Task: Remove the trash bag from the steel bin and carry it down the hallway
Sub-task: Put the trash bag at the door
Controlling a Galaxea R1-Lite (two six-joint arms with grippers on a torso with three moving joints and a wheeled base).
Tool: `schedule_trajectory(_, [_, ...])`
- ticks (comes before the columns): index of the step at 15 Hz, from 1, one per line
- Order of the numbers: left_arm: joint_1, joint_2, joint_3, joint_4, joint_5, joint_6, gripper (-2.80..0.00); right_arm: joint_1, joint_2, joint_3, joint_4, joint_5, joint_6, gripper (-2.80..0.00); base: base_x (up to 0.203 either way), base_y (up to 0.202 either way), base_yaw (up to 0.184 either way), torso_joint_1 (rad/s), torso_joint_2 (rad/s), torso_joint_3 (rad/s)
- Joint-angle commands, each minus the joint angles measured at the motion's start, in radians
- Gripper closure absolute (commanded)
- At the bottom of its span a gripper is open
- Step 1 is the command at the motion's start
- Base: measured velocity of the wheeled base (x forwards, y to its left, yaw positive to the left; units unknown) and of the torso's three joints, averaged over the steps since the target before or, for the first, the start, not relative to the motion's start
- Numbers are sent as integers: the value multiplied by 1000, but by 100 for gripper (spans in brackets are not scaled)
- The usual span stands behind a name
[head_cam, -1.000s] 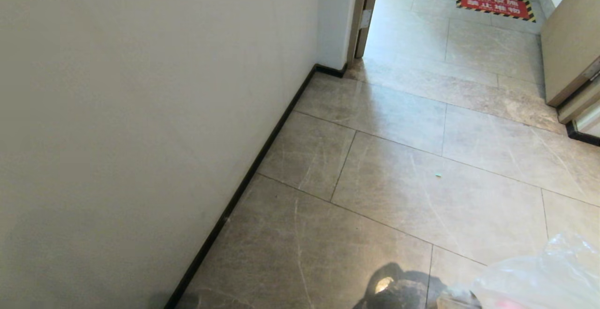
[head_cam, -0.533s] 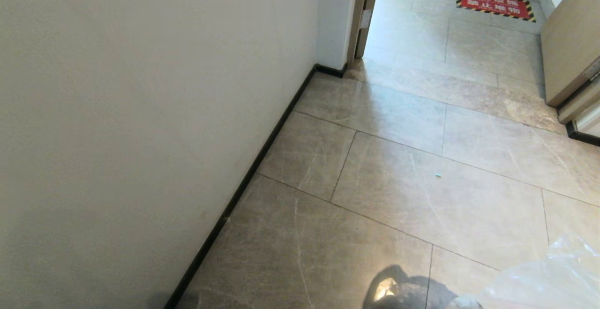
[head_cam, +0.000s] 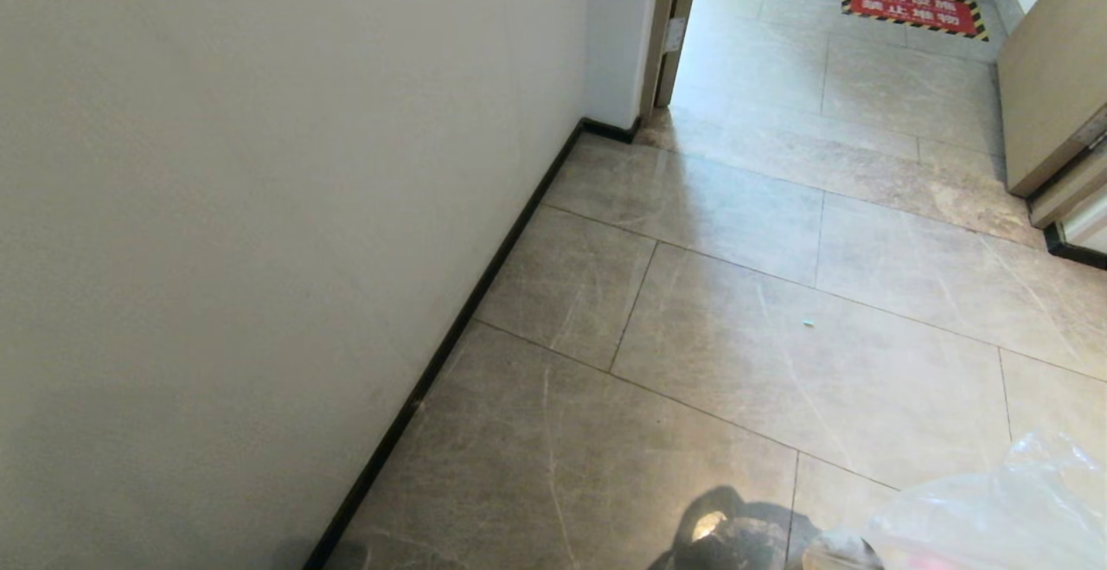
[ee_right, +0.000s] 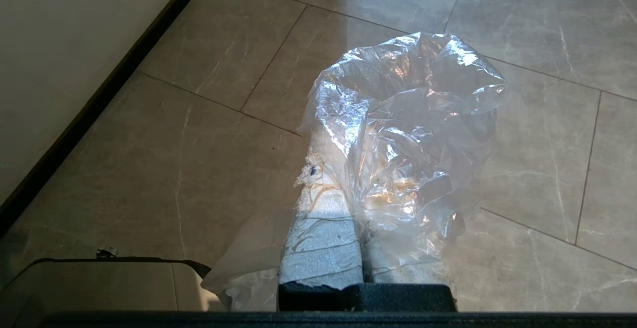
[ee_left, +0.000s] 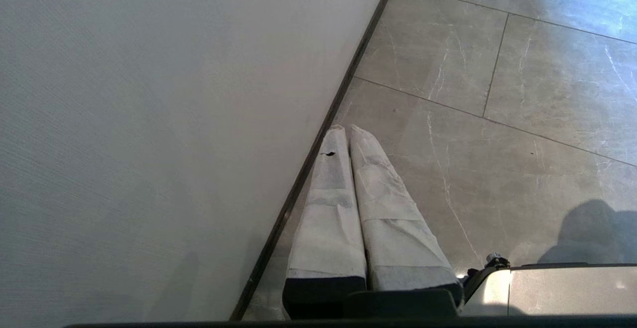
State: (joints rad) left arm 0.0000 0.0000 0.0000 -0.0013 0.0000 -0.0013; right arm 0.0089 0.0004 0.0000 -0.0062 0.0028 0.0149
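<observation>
The trash bag (head_cam: 995, 509), thin clear crinkly plastic, shows at the bottom right of the head view, with a hint of red at its lower edge. In the right wrist view the trash bag (ee_right: 413, 119) billows over the tiles, pinched between the white-wrapped fingers of my right gripper (ee_right: 343, 168), which is shut on it. My left gripper (ee_left: 348, 129) is shut with nothing in it, held low beside the black skirting (ee_left: 318, 144). The steel bin is out of view. The glossy grey-beige tiles of the hallway (head_cam: 778, 362) stretch ahead.
A white wall (head_cam: 259, 207) with black skirting runs close along my left. Ahead is a doorway (head_cam: 675, 25), and beyond it a red floor sign (head_cam: 914, 8). A beige door panel (head_cam: 1051, 77) stands at the right. Part of my base (ee_left: 547, 288) shows low down.
The bag's visible edge dipped lower in the head view half a second ago and is back where it was. Nothing else has moved.
</observation>
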Motion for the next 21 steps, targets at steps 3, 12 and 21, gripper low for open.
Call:
schedule_trajectory(3, [0, 0, 0, 0, 0, 0, 0, 0, 1, 0, 2, -1, 2, 0, 0, 0, 0, 0, 0, 0])
schedule_trajectory(12, [0, 0, 0, 0, 0, 1, 0, 0, 1, 1, -1, 0, -12, 0, 1, 2, -22, 0, 1, 1])
schedule_trajectory(21, [0, 0, 0, 0, 0, 1, 0, 0, 1, 1, 2, 2, -11, 0, -2, 5, -109, 2, 2, 3])
